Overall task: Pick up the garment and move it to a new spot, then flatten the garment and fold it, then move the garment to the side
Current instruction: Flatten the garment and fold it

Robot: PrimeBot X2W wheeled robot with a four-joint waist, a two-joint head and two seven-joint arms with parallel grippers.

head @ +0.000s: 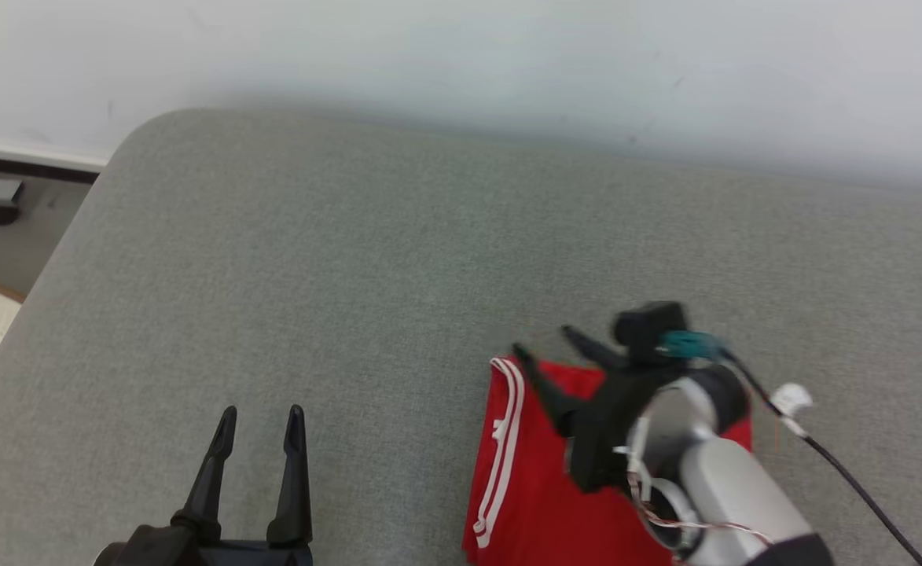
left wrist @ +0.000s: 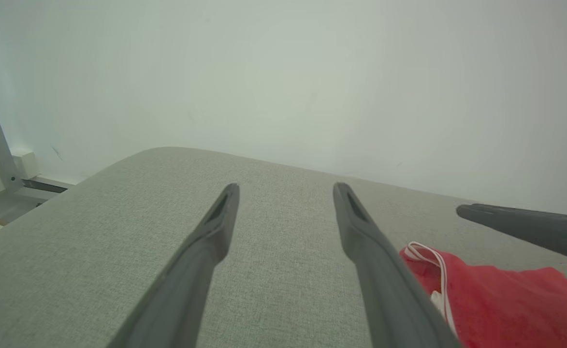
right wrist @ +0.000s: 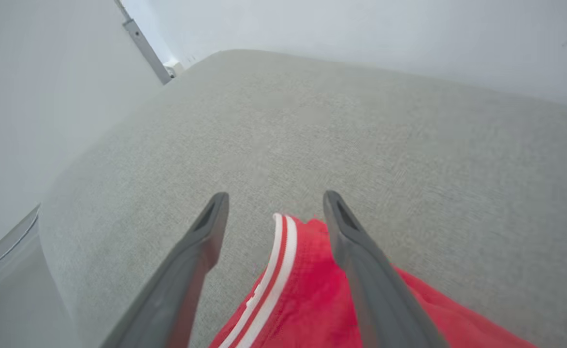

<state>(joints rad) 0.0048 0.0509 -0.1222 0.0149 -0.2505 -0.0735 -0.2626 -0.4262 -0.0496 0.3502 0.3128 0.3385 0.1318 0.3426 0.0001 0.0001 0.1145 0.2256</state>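
Grey woven cushion (head: 335,259) (red garment (head: 531,487))

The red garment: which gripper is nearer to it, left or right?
Right. The right gripper is open above the far corner of the garment; the left gripper is open over the grey cushion, well to the garment's left.

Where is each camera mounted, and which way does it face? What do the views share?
Head view: on the robot's head, facing forward and down at the grey cushion; left gripper lower left, right gripper and pale forearm over the red garment.
Left wrist view: on the left wrist, facing along its two fingers across the cushion to the white wall.
Right wrist view: on the right wrist, facing along its fingers over the garment's striped edge.
Shared: all three show cushion and garment.
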